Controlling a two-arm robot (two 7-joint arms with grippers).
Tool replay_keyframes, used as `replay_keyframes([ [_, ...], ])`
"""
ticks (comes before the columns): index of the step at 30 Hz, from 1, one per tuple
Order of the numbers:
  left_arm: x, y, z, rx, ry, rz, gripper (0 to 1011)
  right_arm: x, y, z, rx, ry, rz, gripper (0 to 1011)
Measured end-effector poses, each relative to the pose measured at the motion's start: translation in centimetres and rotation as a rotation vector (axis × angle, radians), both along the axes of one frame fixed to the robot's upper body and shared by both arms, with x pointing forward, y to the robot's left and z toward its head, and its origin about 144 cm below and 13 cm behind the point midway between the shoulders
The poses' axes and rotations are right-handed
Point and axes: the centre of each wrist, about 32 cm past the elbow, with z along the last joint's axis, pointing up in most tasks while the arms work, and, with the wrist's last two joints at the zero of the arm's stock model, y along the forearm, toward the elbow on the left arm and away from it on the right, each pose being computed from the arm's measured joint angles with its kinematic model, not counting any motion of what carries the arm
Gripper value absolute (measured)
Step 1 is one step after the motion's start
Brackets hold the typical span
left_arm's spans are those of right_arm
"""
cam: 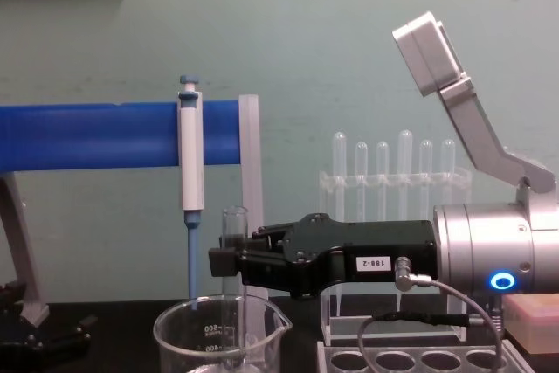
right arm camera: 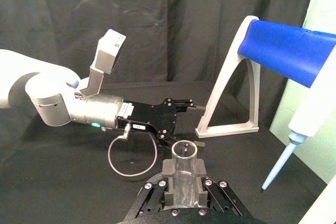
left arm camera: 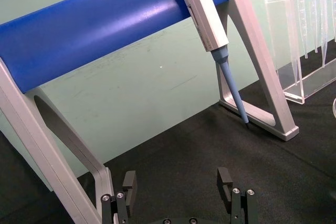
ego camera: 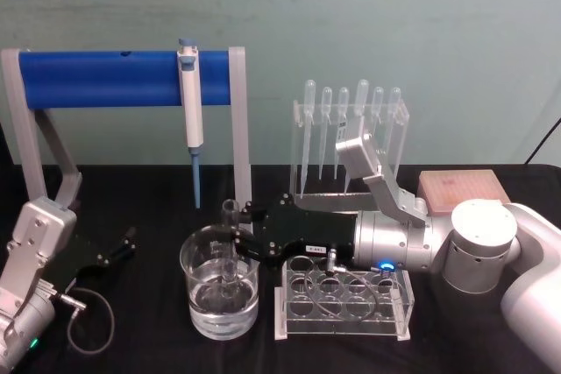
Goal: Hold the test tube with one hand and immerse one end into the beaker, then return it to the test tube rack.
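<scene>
The clear test tube (ego camera: 230, 232) stands upright over the wide glass beaker (ego camera: 195, 260), which holds clear liquid at its bottom. From the right, my right gripper (ego camera: 237, 239) reaches in and is shut on the tube's upper part. In the chest view the test tube (cam: 234, 242) runs from the right gripper (cam: 229, 261) down past the rim of the beaker (cam: 188, 328); I cannot tell whether its tip meets the liquid. The right wrist view looks down into the open top of the test tube (right arm camera: 185, 153). At the table's left, my left gripper (ego camera: 118, 247) rests open and holds nothing.
A blue bar stand (ego camera: 114, 76) with a hanging blue-and-white pipettor (ego camera: 190, 102) rises behind the beaker. An acrylic rack of pipettes (ego camera: 351, 129) stands at the back right. A clear tube rack (ego camera: 346, 302) lies under my right arm, and a pinkish plastic box lies beyond it.
</scene>
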Motion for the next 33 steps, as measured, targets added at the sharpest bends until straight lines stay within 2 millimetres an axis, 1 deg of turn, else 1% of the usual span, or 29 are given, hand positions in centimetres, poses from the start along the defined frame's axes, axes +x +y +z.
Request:
replay_keyframes([
  [33,0.0,0.0,0.0,0.0,0.0,0.0,1000,0.0,0.0,0.0,0.0,0.0,0.0,235],
])
